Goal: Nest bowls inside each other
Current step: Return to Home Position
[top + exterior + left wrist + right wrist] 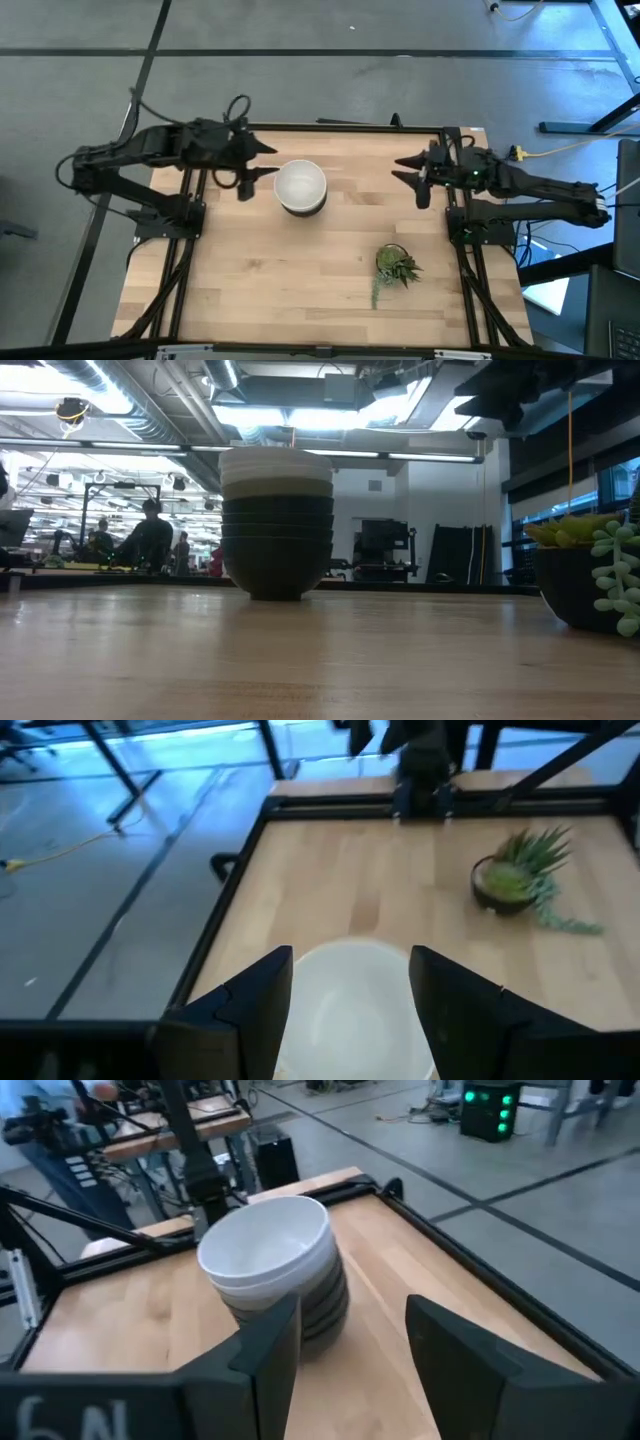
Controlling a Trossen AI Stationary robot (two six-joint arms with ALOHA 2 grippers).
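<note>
White-topped bowl stack (301,187) appears complete; your left tool (262,160) and right tool (404,170), fingers apart and empty, flank it; next, retract both home.

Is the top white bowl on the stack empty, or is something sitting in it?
Empty. The top white bowl shows only its bare white inside in both the high view and the right wrist view, with nothing in it.

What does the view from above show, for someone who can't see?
One stack of nested bowls, white on top, stands on a wooden table. The left gripper and right gripper hang open beside it, empty. A green plant sits nearer the right one.
</note>
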